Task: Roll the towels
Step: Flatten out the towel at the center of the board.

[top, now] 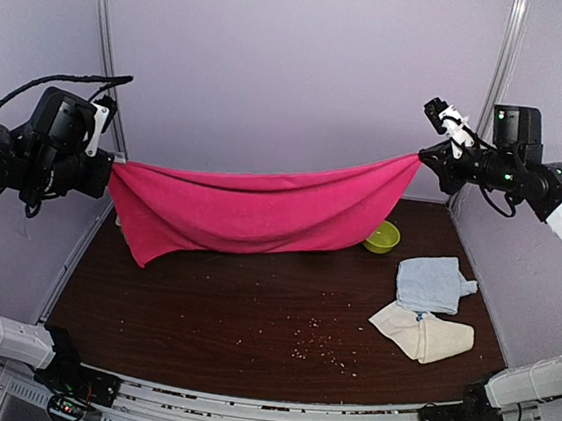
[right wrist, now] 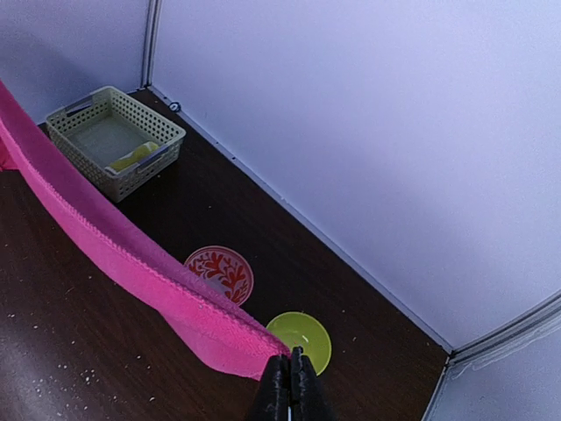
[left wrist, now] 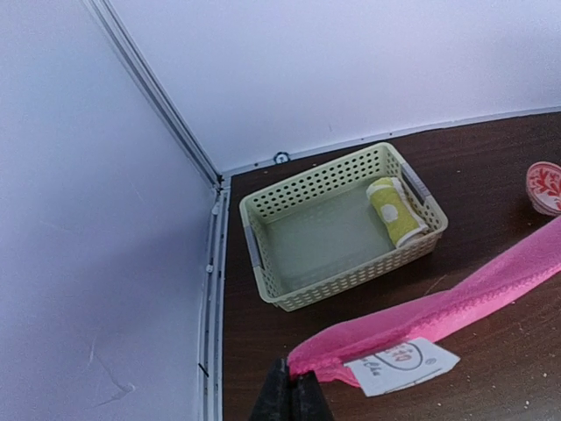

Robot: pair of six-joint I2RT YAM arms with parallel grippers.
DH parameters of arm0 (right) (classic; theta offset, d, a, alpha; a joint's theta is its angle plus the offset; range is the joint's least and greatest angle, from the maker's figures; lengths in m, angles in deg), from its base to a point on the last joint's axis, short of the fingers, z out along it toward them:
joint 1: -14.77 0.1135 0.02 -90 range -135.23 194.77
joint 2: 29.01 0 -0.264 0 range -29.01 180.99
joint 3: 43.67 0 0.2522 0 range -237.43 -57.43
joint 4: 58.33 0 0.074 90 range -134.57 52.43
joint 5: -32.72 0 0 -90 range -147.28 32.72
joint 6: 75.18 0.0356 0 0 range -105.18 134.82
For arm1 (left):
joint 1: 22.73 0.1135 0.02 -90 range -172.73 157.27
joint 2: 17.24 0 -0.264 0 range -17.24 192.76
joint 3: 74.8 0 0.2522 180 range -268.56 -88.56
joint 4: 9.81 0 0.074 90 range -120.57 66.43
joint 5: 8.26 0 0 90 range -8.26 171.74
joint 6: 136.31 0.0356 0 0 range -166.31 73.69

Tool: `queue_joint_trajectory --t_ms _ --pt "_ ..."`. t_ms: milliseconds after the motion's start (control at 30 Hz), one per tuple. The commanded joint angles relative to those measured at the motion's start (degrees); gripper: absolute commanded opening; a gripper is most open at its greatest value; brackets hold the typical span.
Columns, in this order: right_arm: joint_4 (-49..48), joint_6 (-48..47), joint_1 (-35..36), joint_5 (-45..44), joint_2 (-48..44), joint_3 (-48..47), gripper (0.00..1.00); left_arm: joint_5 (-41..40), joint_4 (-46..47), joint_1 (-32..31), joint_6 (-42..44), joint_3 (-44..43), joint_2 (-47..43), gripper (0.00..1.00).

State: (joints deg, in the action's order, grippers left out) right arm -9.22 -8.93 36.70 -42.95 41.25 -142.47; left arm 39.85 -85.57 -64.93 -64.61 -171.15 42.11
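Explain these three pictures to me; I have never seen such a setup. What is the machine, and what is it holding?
Two robot arms are bolted at the near edge of a dark table. The wide picture looks down from above and behind them; the other two come from a camera on each wrist. The left tool and right tool each pinch one end of a pink towel, which sags between them over the table. On the table lie a blue towel, a cream towel, a green bowl, a red-patterned dish and a basket holding a rolled yellow towel.
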Motion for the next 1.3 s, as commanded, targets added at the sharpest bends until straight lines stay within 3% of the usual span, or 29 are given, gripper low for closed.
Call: queue_joint_trajectory --t_ms 0,100,233,367,500,600,767,867,1000,1167,1267 --pt "3.4 -0.4 -0.4 8.7 -10.2 4.9 0.0 10.5 1.1 0.3 -0.3 0.9 -5.9 0.0" --pt "6.3 -2.5 -0.5 13.6 -15.3 7.1 0.0 18.5 1.6 0.3 0.7 1.6 -8.5 0.0" --pt "10.8 -4.6 -1.3 22.1 -17.0 7.9 0.0 22.6 1.5 0.3 -0.4 1.1 -11.1 0.0" --pt "10.5 -5.0 -1.3 23.2 -15.7 8.0 0.0 21.1 1.3 0.2 -0.3 0.4 -11.1 0.0" --pt "7.3 -4.4 -1.3 18.0 -11.9 9.9 0.0 16.3 2.2 0.3 -0.2 5.1 -5.6 0.0" --pt "3.6 -2.4 -1.4 11.9 -6.0 14.4 0.0 13.4 6.5 2.8 -1.0 12.3 0.4 0.0" --pt "-3.5 -0.7 -1.4 8.3 9.4 19.5 0.0 16.9 18.2 11.6 1.2 20.6 14.8 0.0" --pt "-5.1 -0.4 -1.4 7.5 21.2 16.3 0.0 16.0 24.0 14.3 2.2 20.3 20.8 0.0" --pt "-5.6 2.0 -1.7 7.6 29.5 8.4 0.0 16.4 26.5 15.7 4.7 14.9 26.4 0.0" --pt "-3.4 1.9 -1.9 10.8 23.1 6.4 0.0 19.4 24.2 15.7 5.2 13.6 20.5 0.0" --pt "-2.2 2.4 -2.0 12.1 16.3 7.4 0.0 25.8 24.1 15.7 7.7 14.9 13.4 0.0"
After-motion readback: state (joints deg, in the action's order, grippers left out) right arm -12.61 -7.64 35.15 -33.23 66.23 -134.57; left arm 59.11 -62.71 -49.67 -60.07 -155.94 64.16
